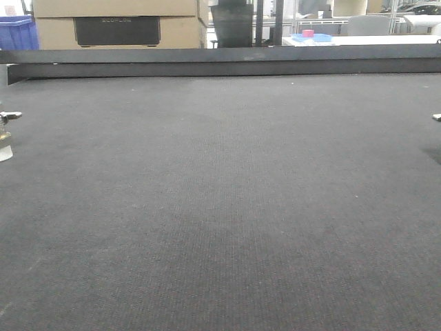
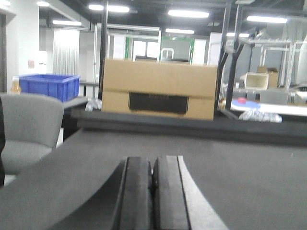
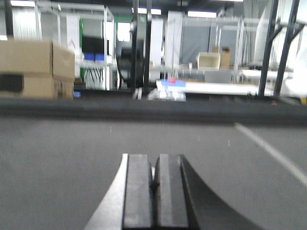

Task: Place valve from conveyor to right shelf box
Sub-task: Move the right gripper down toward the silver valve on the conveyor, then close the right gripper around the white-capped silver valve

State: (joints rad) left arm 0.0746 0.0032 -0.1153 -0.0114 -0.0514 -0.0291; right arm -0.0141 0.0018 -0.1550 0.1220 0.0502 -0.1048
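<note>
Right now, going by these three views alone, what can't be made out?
1. The valve: front view, left edge cuts it off; only part of lever and body shows.
2. Small pale object: front view, cut off by right edge; unidentifiable.
3. Cardboard box label: left wrist view, too blurred to read.
4. Right shelf box: in no view.
5. Wrist views: no valve in frame, only shut left gripper and right gripper.

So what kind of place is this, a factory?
Probably a factory floor or warehouse workshop. There's a very wide grey conveyor belt, a big cardboard box behind it, and a blue plastic crate off to one side.
</note>
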